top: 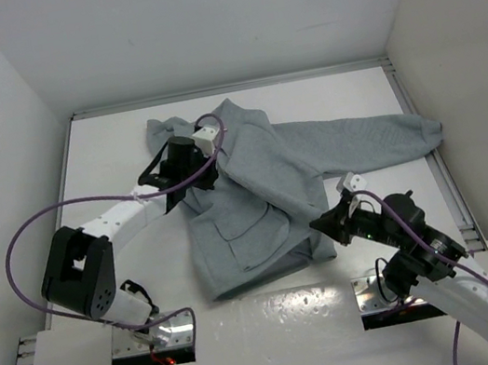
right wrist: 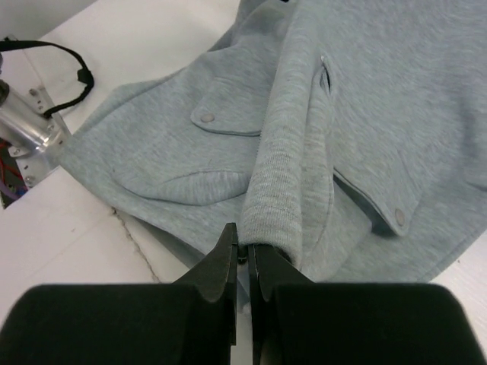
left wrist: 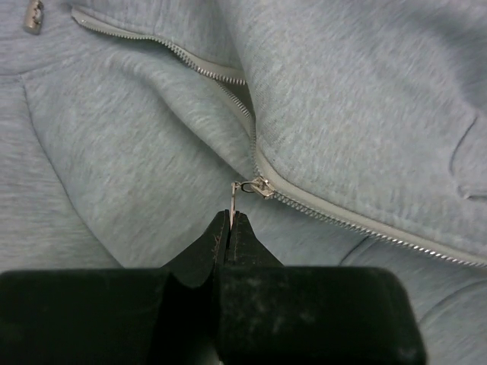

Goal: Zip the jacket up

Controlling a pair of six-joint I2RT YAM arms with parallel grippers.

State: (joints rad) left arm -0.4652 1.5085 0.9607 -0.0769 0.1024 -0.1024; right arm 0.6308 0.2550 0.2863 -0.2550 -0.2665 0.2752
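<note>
A: Hands?
B: My right hand (right wrist: 243, 249) grips the hem (right wrist: 285, 213) of the jacket (top: 256, 199) lying on the surface (top: 102, 155); farther up, my left hand (left wrist: 230, 222) pinches the zipper pull (left wrist: 233, 199).
A: Risk?
B: Likely: thin pull slips free, or slack fabric bunches and jams the slider (left wrist: 263, 188).

A white table (top: 324, 97) sits enclosed by plain white walls (top: 197, 21) on three sides.
</note>
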